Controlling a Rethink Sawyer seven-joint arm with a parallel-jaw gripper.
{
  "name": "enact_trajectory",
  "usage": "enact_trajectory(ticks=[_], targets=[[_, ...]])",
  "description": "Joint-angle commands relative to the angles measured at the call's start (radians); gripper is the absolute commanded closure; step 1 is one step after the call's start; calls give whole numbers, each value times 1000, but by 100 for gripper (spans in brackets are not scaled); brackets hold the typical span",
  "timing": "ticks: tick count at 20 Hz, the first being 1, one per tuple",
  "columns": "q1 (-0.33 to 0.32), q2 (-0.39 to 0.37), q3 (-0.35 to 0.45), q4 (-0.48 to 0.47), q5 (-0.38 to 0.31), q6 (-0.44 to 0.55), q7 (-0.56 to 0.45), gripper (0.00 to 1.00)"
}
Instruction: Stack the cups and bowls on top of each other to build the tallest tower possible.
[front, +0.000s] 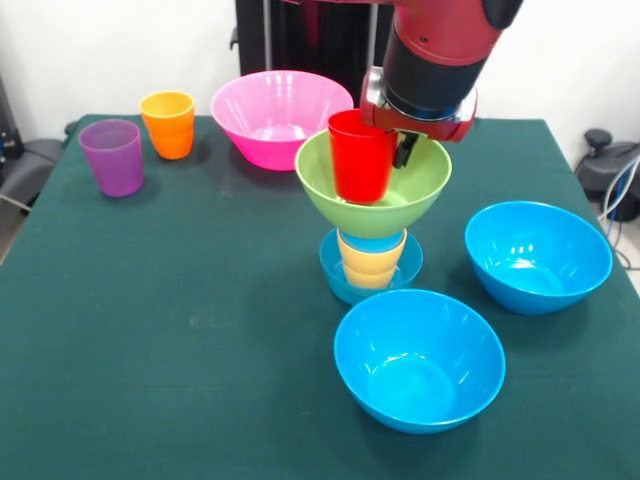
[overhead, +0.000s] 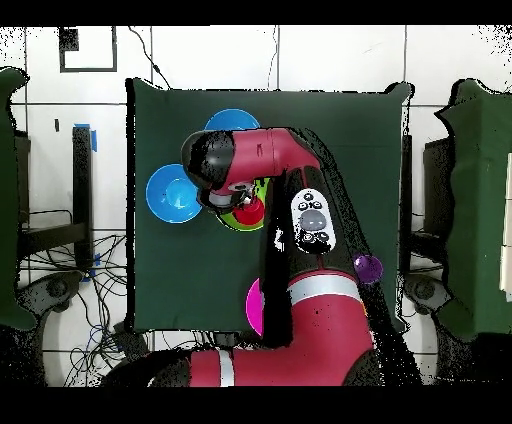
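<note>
**Red cup in the green bowl, claw right at its rim**

From my seat, the claw (front: 400, 140) sits just behind and to the right of the red cup (front: 361, 155), right at its rim. One dark finger (front: 406, 150) shows beside the cup; the other is hidden, so I cannot tell how wide the claw stands or whether it grips the cup. The red cup stands upright inside the green bowl (front: 400, 195).

The tower (front: 371, 215) rises near the table's middle: a small blue bowl (front: 340, 275) at the bottom, a yellow-orange cup (front: 371, 262) upright in it, the green bowl resting on a blue cup set in that cup, and the red cup on top.

The table (front: 180, 330) wears a dark green cloth; behind it I see a pale wall. From overhead, the floor is light tile with cables lying along the left side.

Left to right in the front view: a purple cup (front: 112, 156), an orange cup (front: 168, 123), and a large pink bowl (front: 280, 115) stand along the far edge. Nearer me are two large blue bowls, one in front of the tower (front: 419, 358) and one to its right (front: 538, 255), both apart from it. Overhead, the arm (overhead: 270, 160) covers most of the tower.
</note>
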Motion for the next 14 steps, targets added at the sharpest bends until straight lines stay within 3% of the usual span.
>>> enact_trajectory(ticks=[1, 9, 10, 14], targets=[[8, 22, 91, -20, -66, -30, -172, 100], [-1, 26, 104, -16, -59, -40, -185, 100], [-3, 26, 106, -14, -57, -42, -186, 0], [-7, 29, 108, -15, -55, -46, -180, 0]])
